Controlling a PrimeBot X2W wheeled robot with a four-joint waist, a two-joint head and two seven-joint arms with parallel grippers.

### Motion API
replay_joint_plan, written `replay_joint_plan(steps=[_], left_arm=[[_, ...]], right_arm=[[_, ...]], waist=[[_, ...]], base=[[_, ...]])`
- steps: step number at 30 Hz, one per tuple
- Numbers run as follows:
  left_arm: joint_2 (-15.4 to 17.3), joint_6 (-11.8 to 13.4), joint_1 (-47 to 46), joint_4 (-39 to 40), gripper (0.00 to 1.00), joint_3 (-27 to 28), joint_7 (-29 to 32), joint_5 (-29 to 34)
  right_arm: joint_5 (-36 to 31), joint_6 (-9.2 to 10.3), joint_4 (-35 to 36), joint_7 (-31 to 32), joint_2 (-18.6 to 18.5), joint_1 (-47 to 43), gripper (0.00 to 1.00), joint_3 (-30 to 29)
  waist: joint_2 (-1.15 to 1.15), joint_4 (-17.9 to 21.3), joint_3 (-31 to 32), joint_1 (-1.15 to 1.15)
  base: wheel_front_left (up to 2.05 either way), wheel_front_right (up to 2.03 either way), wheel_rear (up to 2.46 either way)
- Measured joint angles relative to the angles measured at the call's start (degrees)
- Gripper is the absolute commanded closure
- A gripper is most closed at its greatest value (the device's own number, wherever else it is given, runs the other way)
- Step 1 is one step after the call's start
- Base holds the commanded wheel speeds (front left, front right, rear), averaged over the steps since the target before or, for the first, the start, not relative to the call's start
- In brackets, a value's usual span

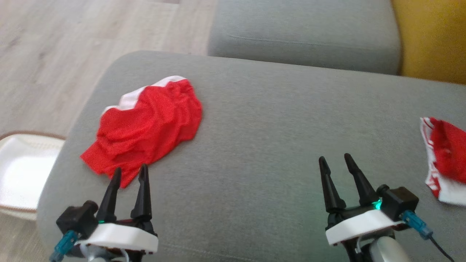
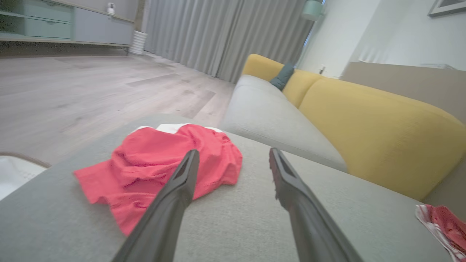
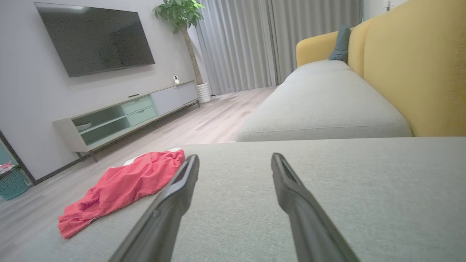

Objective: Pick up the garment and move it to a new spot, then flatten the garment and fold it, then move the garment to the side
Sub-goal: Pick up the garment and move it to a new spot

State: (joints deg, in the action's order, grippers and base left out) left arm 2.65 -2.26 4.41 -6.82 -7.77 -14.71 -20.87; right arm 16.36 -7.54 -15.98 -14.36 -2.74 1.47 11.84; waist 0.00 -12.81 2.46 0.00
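Black fingers of the left gripper (image 1: 131, 168) stand spread wide, holding nothing, their tips at the near edge of the crumpled red garment (image 1: 149, 125); whether they touch it is unclear. The right gripper (image 1: 335, 157) is equally wide and empty over the bare grey seat cushion (image 1: 273, 138). The garment lies on the cushion's left part, with a white band along its far edge. A red-and-white cloth (image 1: 446, 160) lies well apart at the right. Beyond are a second grey cushion (image 1: 305, 32) and the yellow backrest (image 1: 433, 40).
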Motion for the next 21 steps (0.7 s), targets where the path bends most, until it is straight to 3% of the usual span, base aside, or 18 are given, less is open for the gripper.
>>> replay_joint_plan(steps=[13,21], left_arm=[[0.1,-0.3,1.3,0.1,0.0,1.9,0.0,0.6],[0.1,-0.3,2.7,1.3,0.0,3.6,0.0,0.6]], right_arm=[[1.0,0.01,-1.3,0.0,0.0,-1.2,0.0,1.8],[1.3,0.0,-1.5,0.0,0.0,-1.0,0.0,3.0]], waist=[[0.0,-11.8,2.0,0.0],[0.0,-14.0,1.7,0.0]], base=[[0.0,0.0,0.0],[0.0,0.0,0.0]])
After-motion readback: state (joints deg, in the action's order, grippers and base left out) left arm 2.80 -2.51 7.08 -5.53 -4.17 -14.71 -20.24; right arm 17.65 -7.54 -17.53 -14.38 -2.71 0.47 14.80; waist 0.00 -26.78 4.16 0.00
